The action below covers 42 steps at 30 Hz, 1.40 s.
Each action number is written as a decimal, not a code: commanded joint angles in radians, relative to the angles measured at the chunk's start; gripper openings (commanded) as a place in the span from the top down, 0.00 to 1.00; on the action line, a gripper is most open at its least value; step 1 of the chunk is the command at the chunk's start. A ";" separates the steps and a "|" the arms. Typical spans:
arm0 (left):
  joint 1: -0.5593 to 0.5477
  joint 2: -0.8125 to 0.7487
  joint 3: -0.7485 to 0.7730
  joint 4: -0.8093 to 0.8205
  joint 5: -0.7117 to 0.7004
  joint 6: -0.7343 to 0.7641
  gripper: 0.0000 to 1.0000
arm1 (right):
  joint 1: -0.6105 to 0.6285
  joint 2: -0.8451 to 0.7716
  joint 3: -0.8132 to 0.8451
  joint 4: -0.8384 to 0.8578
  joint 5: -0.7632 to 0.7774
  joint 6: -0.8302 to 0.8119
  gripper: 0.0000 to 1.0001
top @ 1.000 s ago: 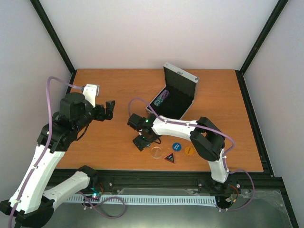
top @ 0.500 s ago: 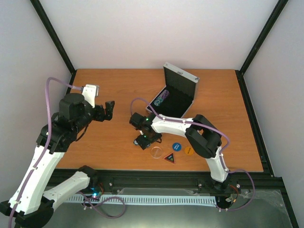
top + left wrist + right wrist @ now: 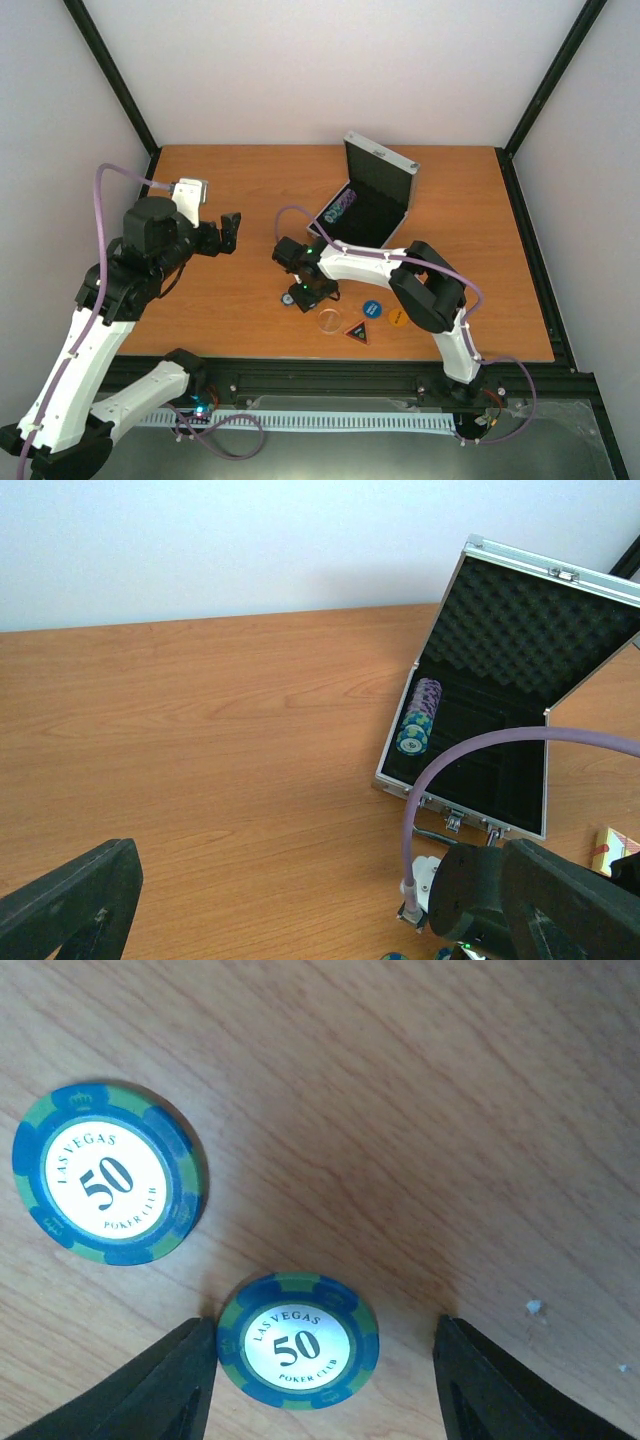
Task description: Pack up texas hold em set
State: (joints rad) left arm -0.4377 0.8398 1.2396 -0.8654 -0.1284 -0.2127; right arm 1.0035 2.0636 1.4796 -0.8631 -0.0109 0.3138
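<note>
1. Right hand [image 3: 325, 1332] sits low over the tabletop [image 3: 430, 1090], its fingers [image 3: 160, 1385] spread to either side of a poker chip [image 3: 298, 1342]. The left finger is at the chip's rim and the right one stands clear, so nothing is pinched.
2. That chip lies flat and face up at the near middle of the tabletop. A second chip [image 3: 108, 1173] lies flat close by, not touching it.
3. Both are blue and green with a white centre reading "LAS VEGAS 50 POKER CLUB", the lettering slanting slightly upward.
4. The case [image 3: 378, 200] stands open, far and right of the right hand, with its foam-lined lid upright on the far-right side and its opening facing near-left. A row of chips [image 3: 420, 715] stands on edge along its left slot, running near to far.
5. Left hand [image 3: 231, 230] hovers at the left, fingers wide apart and empty.
6. A blue round button [image 3: 372, 309], an orange round button [image 3: 398, 317], a triangular button [image 3: 358, 332] and a clear disc [image 3: 328, 321] lie near-right of the right hand. Their print is too small to read.
</note>
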 commanded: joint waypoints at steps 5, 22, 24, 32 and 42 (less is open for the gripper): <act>0.004 -0.019 0.008 0.000 -0.006 -0.002 0.00 | 0.025 0.025 -0.010 -0.004 -0.010 0.037 0.39; 0.004 -0.031 0.002 0.000 -0.008 -0.003 0.00 | 0.038 0.038 -0.009 -0.026 0.057 0.052 0.64; 0.004 -0.030 0.001 -0.002 -0.009 -0.003 0.00 | 0.037 0.039 -0.007 -0.027 0.059 0.054 0.65; 0.004 -0.029 0.014 -0.004 -0.009 0.000 0.00 | 0.037 0.012 0.051 -0.069 0.101 0.045 0.67; 0.004 -0.027 0.011 -0.003 -0.007 -0.001 0.00 | 0.037 0.010 0.097 -0.085 0.085 0.042 0.66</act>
State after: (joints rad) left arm -0.4377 0.8188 1.2388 -0.8654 -0.1284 -0.2131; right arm 1.0348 2.0644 1.5520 -0.9283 0.0677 0.3569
